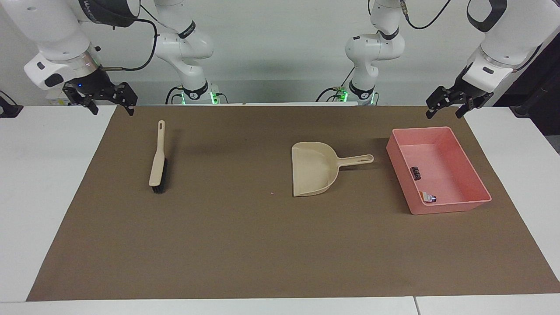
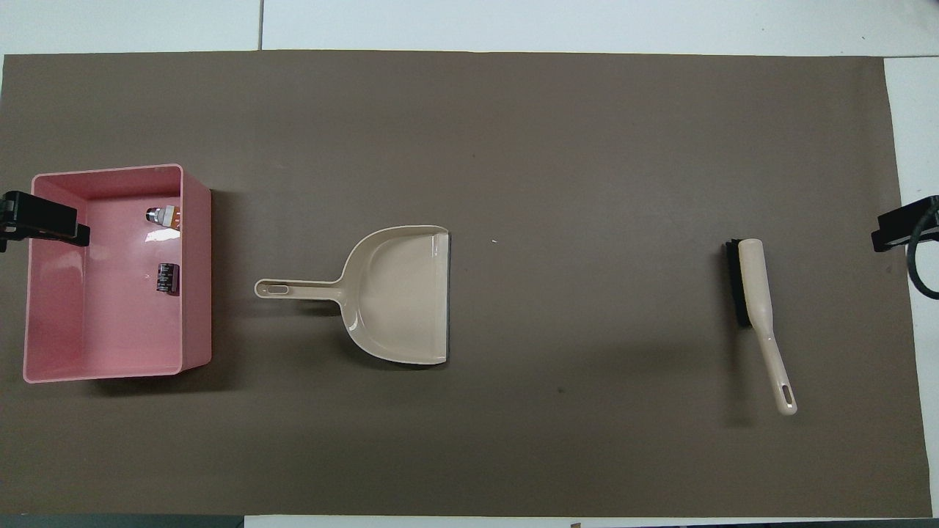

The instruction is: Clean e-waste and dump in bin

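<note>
The pink bin [image 1: 455, 205] stands on the brown mat at the left arm's end of the table; it also shows in the overhead view [image 2: 95, 323]. Both e-waste parts lie inside it by the wall that faces the dustpan: the white-grey part with the orange patch [image 1: 428, 197] [image 2: 163, 214] and the black-purple block [image 1: 415, 173] [image 2: 167, 279]. My left gripper [image 1: 444, 111] [image 2: 40, 220] is open and empty, raised over the bin's edge nearest the table's end. My right gripper [image 1: 112, 107] [image 2: 899, 231] is open and empty, waiting in the air over the mat's edge at the right arm's end.
A beige dustpan [image 1: 313, 168] [image 2: 400, 293] lies mid-mat, its handle pointing at the bin. A beige hand brush with black bristles [image 1: 158, 159] [image 2: 755, 293] lies toward the right arm's end. A tiny white speck [image 1: 271, 192] [image 2: 494, 240] lies by the dustpan's mouth.
</note>
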